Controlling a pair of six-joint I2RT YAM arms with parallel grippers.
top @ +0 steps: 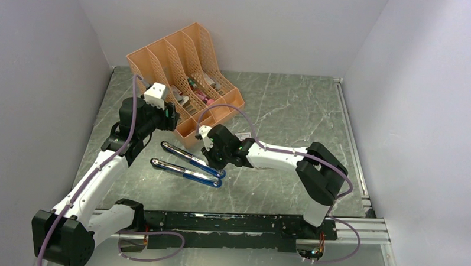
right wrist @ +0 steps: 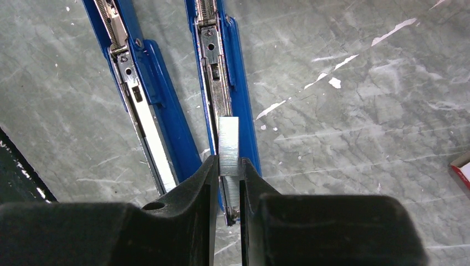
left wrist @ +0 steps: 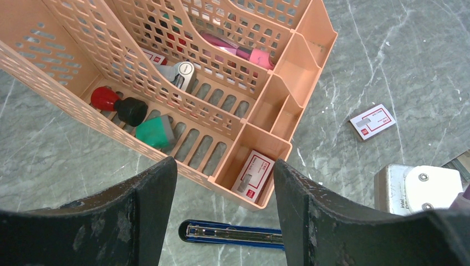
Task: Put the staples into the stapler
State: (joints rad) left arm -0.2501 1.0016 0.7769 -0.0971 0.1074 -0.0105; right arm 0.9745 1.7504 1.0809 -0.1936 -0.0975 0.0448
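The blue stapler (top: 190, 164) lies swung open on the table, its two arms side by side with the metal channels facing up (right wrist: 221, 83). My right gripper (right wrist: 227, 172) is shut on the staples (right wrist: 228, 145), a small silvery strip held directly over the near end of the right-hand arm's channel. In the top view the right gripper (top: 218, 162) sits at the stapler's right end. My left gripper (left wrist: 224, 166) hangs open and empty above the front corner of the orange organiser (left wrist: 310, 39), with the tip of one stapler arm (left wrist: 233, 233) showing below between its fingers.
The orange mesh organiser (top: 165, 53) stands at the back left and holds stamps, clips and a white-and-red box (left wrist: 254, 175) in its front corner pocket. Another white-and-red box (left wrist: 373, 121) lies on the table right of it. Grey walls close in both sides.
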